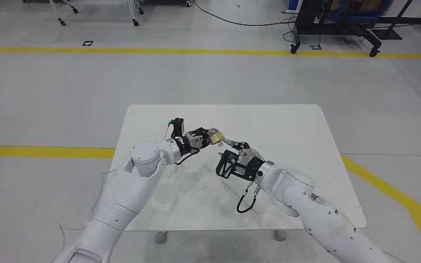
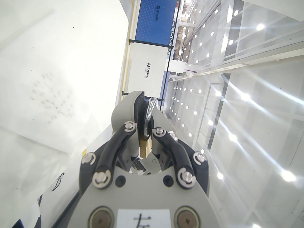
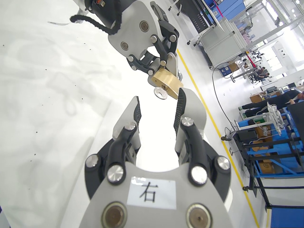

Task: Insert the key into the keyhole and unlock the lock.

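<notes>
The key's (image 3: 160,93) blade is hidden. Only its round silver head shows, in the right wrist view, sticking out of the keyhole (image 3: 164,87) in the end face of the brass lock (image 3: 166,81). Much of the shackle is hidden there behind a finger of the left hand (image 3: 163,71), so I cannot tell whether it is latched or sprung.

The left wrist view shows the other side. The lock (image 2: 145,148) appears only as a narrow brass edge down between the finger links. The shackle (image 2: 151,106) glints between the pads of the left hand (image 2: 146,110), which is clamped on the lock. The keyhole face and the key point away from this camera.

From the top view the lock (image 1: 216,137) is a small brass block at the tip of the left hand (image 1: 201,139), held up over the middle of the white tabletop (image 1: 296,131). The key's head shows there as a small pale disc just below the lock. The right hand (image 1: 231,144) sits just beside the lock, facing it.

The right wrist view shows that the right hand (image 3: 158,102) is spread wide with nothing between its ribbed pads. The key head lies just past the fingertips, in line with the gap, and neither pad is closed on it. One fingertip (image 3: 182,94) sits close to the lock's lower corner, but I cannot tell whether it touches. The tabletop (image 3: 47,77) below is speckled with small dark marks.
</notes>
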